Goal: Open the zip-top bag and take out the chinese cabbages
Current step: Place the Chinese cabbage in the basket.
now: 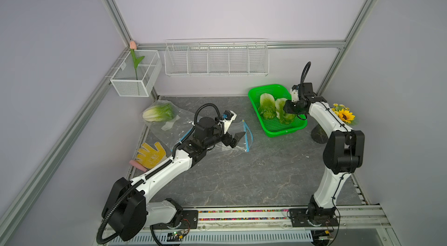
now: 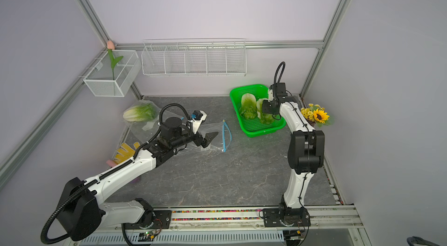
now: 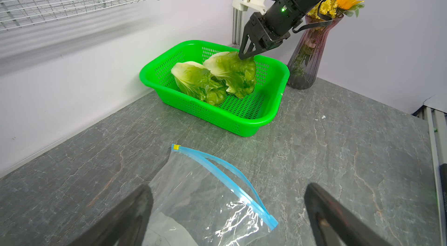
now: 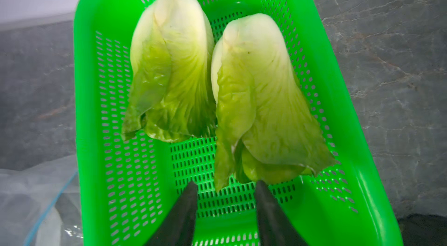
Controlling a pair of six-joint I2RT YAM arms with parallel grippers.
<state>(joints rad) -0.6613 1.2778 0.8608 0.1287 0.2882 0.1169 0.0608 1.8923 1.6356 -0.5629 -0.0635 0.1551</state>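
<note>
The clear zip-top bag [image 1: 242, 142] [image 3: 205, 196] with a blue zip strip lies flat on the grey table, its mouth gaping. My left gripper [image 1: 235, 139] [image 3: 227, 189] hovers over it, open, holding nothing. Two chinese cabbages [image 4: 171, 63] [image 4: 261, 87] lie side by side in the green basket [image 1: 278, 133] [image 4: 101, 39]. My right gripper [image 3: 245, 55] [image 4: 225, 184] hangs just above the leafy end of one of them, open, with only basket floor between its fingers. A third cabbage [image 1: 158, 113] lies at the back left inside another clear zip-top bag.
A glass vase of sunflowers [image 1: 343, 115] [image 3: 312, 48] stands right behind the right arm. A yellow glove [image 1: 151, 155] lies by the left arm. A wire shelf [image 1: 216, 59] and a white mesh box [image 1: 136, 82] with a tulip hang on the back walls.
</note>
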